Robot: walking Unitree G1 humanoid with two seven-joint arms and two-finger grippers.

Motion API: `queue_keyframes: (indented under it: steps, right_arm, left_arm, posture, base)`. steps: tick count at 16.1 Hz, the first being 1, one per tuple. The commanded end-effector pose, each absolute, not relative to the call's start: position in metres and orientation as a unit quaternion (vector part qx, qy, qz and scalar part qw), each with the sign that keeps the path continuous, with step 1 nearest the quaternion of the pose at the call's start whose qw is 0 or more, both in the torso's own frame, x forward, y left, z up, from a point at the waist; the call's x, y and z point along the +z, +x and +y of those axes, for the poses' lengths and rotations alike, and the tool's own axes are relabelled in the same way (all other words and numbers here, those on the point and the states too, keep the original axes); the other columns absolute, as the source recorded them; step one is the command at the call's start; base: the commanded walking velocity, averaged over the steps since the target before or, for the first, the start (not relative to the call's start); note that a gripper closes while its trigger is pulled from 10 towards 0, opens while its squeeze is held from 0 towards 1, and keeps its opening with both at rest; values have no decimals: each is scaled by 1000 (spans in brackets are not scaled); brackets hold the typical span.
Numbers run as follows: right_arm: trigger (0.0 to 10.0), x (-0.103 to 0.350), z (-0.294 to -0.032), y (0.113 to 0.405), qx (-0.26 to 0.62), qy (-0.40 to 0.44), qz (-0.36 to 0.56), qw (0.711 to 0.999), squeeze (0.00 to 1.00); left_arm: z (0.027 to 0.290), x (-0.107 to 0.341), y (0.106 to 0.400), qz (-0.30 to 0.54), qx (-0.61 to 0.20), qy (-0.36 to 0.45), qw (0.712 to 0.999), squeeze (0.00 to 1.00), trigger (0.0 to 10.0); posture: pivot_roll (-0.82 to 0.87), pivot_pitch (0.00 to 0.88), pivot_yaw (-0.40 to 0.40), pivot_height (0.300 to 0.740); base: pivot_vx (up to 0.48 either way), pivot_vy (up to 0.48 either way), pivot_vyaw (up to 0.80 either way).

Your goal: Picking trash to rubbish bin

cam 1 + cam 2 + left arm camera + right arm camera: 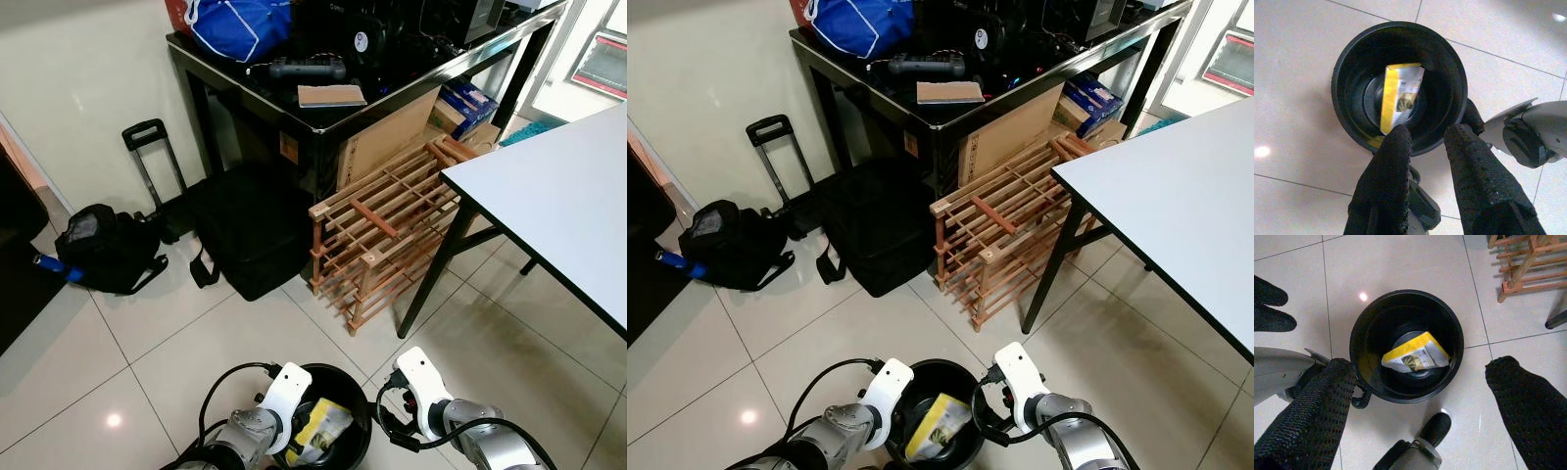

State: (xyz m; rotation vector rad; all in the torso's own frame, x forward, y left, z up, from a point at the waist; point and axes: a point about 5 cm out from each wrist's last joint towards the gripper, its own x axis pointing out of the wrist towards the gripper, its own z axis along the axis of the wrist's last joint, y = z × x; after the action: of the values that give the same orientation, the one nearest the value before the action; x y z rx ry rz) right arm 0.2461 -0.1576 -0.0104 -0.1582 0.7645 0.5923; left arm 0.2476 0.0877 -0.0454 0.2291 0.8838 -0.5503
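A round black rubbish bin [343,375] stands on the tiled floor right below me, between my two arms. A yellow and white packet [1396,95] lies tilted inside it, leaning on the inner wall, and shows again as the packet [1415,355] in the right wrist view. My left gripper [1427,134] hangs over the bin's near rim [1347,54], its two black fingers a little apart with nothing between them. My right gripper [1420,368] hovers above the bin [1400,296] with its fingers spread wide, one on each side, and holds nothing.
A wooden slatted rack [382,230] leans against a black desk [323,122] ahead. A white table [568,186] on black legs fills the right. A black bag [250,230] and a backpack [103,245] lie on the floor to the left.
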Motion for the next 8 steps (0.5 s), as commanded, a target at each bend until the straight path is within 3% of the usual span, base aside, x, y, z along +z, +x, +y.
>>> queue_keyframes:
  steps: [1,8]
  right_arm:
    - [10000,-11,-157,244,284,-76,371,881,0]
    - [10000,2,-161,263,230,-53,319,918,0]
  left_arm:
    - [89,-48,244,427,-261,117,858,0,10000]
    - [97,-30,269,364,-222,119,897,0,10000]
  posture:
    - [-104,148,36,740]
    - [-96,143,46,740]
  base:
    - [0,0,0]
    - [0,0,0]
